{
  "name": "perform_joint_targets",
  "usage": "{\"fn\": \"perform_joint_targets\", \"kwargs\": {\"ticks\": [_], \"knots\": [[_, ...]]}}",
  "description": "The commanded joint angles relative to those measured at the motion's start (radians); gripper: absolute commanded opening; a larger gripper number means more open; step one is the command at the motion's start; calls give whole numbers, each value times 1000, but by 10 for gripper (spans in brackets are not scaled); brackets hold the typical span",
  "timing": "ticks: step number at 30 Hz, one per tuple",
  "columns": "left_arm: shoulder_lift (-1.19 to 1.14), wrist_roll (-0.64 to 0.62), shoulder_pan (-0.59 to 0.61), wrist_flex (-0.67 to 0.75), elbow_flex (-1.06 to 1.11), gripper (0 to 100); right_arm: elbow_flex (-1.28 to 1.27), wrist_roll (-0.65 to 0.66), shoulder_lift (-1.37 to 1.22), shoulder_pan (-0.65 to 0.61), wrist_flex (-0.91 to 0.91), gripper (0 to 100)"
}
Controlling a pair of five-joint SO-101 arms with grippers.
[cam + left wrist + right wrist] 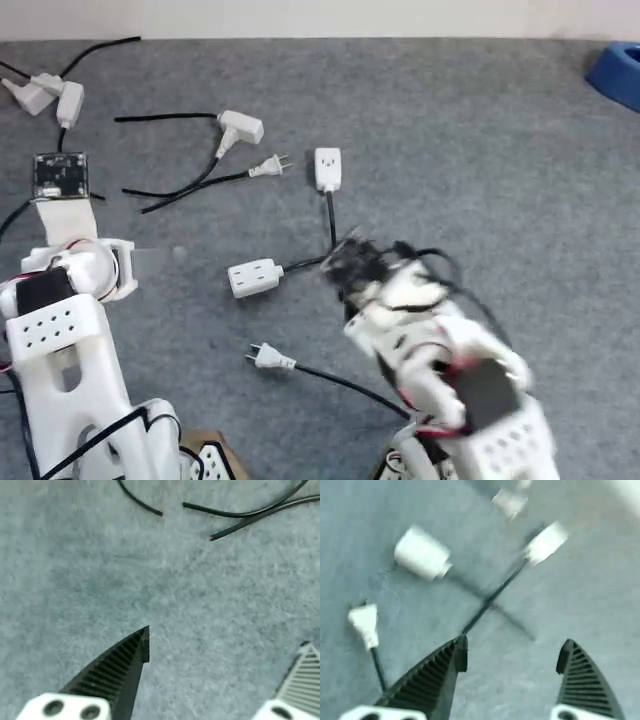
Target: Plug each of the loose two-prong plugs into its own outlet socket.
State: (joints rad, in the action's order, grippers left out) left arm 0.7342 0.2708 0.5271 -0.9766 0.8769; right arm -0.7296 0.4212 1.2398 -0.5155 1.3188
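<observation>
A grey carpet-covered desk point(520, 180) carries everything. Two white plastic arms stand at its near edge: the left arm point(60, 340) by the left side, and the right arm point(450, 360) leaning in toward the middle.

The left end effector point(225, 637) hangs released over bare carpet, its ribbed fingers wide apart and grasping nothing. Cut black cable ends point(210, 537) lie ahead of it. The right end effector point(515, 641) is likewise released and empty, its fingers spread above a thin black cord point(492, 597) that crosses the carpet.

A blue rounded dish point(617, 72) sits at the far right corner, cut off by the edge.

A white block-shaped outlet socket point(253, 277) lies near the middle of the desk, with its cord running toward the right arm's tip. A second white outlet socket point(327, 168) lies beyond it, its black cord trailing back toward the same spot. A white angled adapter point(240, 127) rests farther back and to the left, and a pair of small white adapters point(68, 100) lies at the far left corner.

A white two-prong plug point(268, 166) lies just beside the second white outlet socket, prongs pointing at it but apart from it. A second white two-prong plug point(262, 356) lies on the near side of the white block-shaped outlet socket, apart from it, with its cord running toward the right arm's base. Neither plug sits in a socket.
</observation>
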Motion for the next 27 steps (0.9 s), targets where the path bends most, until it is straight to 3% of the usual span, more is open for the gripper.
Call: {"fn": "perform_joint_targets", "kwargs": {"ticks": [1, 4, 9, 12, 16, 22, 27], "knots": [[36, 17, -59, -2, -74, 418, 265, -29, 16, 24, 200, 282], [133, 18, -122, -91, -110, 418, 213, -32, 24, 28, 240, 282], [427, 21, -282, -187, -24, 418, -99, -34, 220, 183, 28, 282], [636, 74, -286, -137, 117, 418, -282, -31, 414, 288, -36, 282], [865, 106, -283, -78, 311, 418, -472, -3, 599, 314, -25, 282], [1096, 109, -228, -72, 481, 418, -545, -17, 579, 383, -96, 282], [1081, 106, -236, -69, 515, 418, -731, -130, 579, 392, -297, 282]]}}
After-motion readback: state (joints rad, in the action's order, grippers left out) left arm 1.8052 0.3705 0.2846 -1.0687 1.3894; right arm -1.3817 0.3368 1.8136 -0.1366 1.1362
